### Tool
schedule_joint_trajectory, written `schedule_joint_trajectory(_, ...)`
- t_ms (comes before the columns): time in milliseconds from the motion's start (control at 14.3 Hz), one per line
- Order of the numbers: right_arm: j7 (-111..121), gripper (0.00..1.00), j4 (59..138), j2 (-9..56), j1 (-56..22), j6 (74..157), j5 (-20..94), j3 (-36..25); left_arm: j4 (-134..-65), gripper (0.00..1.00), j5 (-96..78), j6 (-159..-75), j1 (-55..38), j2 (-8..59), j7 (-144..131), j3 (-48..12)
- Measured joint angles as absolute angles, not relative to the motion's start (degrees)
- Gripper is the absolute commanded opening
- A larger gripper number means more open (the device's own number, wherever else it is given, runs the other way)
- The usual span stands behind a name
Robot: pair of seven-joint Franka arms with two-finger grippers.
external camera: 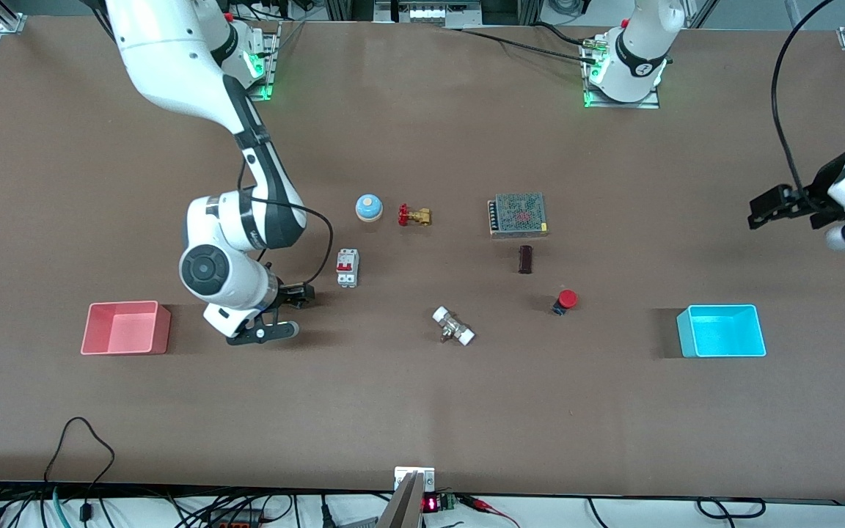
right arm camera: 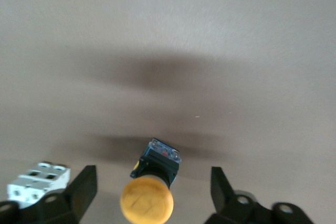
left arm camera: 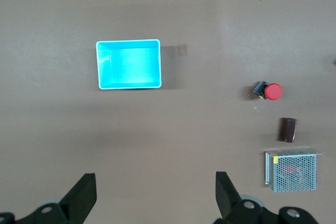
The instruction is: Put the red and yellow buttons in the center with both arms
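Tray in pink (external camera: 125, 328) is seen at the right arm's end of the counter (external camera: 422, 411). Right end effector (external camera: 292, 312) is held low just beside it, jaws spread wide, nothing gripped. Yellow button (right arm camera: 147, 198) is seen in the right wrist view between the fingers (right arm camera: 84, 184), clear of both, cap toward the camera; in the front view it is hidden under the end effector. White circuit breaker (external camera: 348, 268) is placed just toward the middle from there. Blue bell (external camera: 368, 207) and brass valve (external camera: 414, 215) are set side by side, farther from the front camera. White-capped fitting (external camera: 453, 326) is laid near the middle. Mesh-covered power supply (external camera: 518, 215) is found next, with a dark block (external camera: 526, 259) nearer the camera, then the red button (external camera: 565, 300), tipped on its side, nearer again. Cyan tray (external camera: 721, 331) is set at the left arm's end. Left end effector (external camera: 758, 209) is held up over bare counter at that end, jaws wide, empty; the left arm is moving.
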State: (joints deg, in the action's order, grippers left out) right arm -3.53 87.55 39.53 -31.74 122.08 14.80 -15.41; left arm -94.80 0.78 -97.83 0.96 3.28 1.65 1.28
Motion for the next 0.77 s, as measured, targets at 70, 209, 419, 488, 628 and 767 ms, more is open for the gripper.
schedule_joint_trajectory(70, -4.69, 1.00, 87.51, 37.88, -31.77, 121.39, 14.80, -15.66, -95.09, 1.00, 0.78, -97.68, 1.05, 2.43, 1.78, 1.28)
schedule_joint_trajectory(209, -5.55, 1.00, 87.32, 34.13, -31.77, 118.11, 14.80, -16.84, -96.22, 1.00, 0.78, -97.66, 1.15, 0.77, 1.99, 1.28)
schedule_joint_trajectory(419, -5.69, 1.00, 86.87, 28.19, -31.79, 110.74, 14.80, -20.13, -99.31, 1.00, 0.78, -98.96, 1.16, -2.16, 2.60, 1.23)
schedule_joint_trajectory(488, -5.69, 1.00, 86.21, 26.63, -31.79, 107.98, 14.80, -21.72, -101.01, 1.00, 0.78, -99.97, 1.16, -3.52, 2.64, 1.18)
schedule_joint_trajectory(628, -5.67, 1.00, 84.32, 24.40, -31.76, 102.61, 14.67, -25.21, -104.06, 1.00, 0.78, -100.96, 1.18, -6.47, 2.65, 1.15)
schedule_joint_trajectory(767, -5.36, 1.00, 81.86, 23.16, -31.70, 98.26, 14.22, -28.58, -104.84, 1.00, 0.78, -100.28, 1.21, -8.46, 2.65, 1.15)
